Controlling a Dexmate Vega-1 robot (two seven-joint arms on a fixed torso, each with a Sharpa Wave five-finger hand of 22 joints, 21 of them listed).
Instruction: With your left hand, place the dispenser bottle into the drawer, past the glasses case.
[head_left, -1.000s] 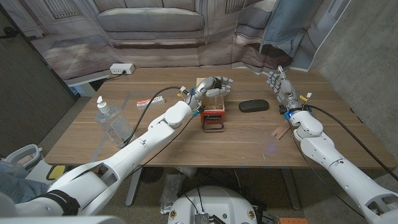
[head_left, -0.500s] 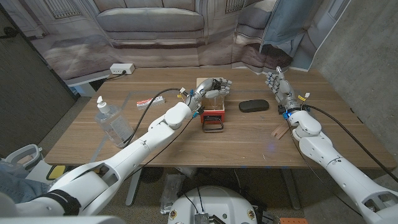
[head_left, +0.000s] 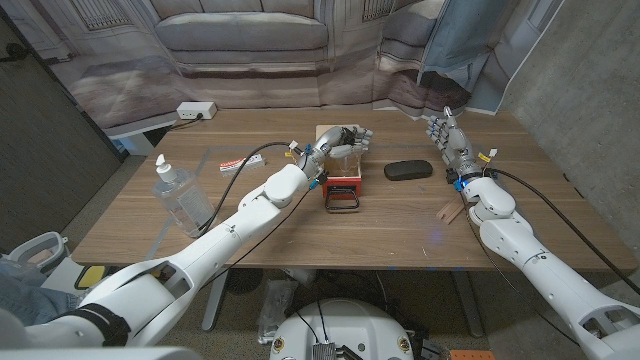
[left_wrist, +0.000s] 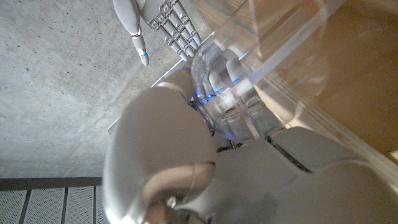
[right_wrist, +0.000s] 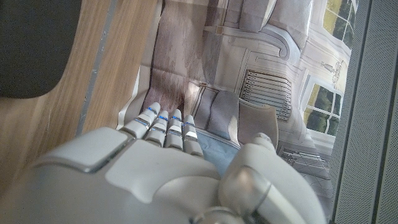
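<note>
1. Head view: the left hand (head_left: 345, 137) is at the clear drawer (head_left: 341, 165), with its fingers (head_left: 358, 135) above it, pointing right.
2. Left wrist view: the left hand (left_wrist: 205, 143) lies against the clear plastic, and its fingers (left_wrist: 227, 68) show through the wall, pressed close together.
3. Dispenser bottle (head_left: 181, 198): it stands upright on the table (head_left: 300, 240), well apart from the left fingers, out beside the left forearm. Its long axis is vertical, pump head on top. Neither hand touches it.
4. Drawer: it has a red front with a black handle facing the robot, on the near side of the left fingers.
5. Glasses case (head_left: 408, 170): dark and oblong, it lies on the table between the two hands, its long axis running across the table.
6. Right hand (head_left: 450, 138): it stands raised over the table, fingers extended and slightly spread, holding nothing.
7. Right wrist view: the right hand (right_wrist: 155, 168) shows its fingers (right_wrist: 168, 127) side by side.
</note>
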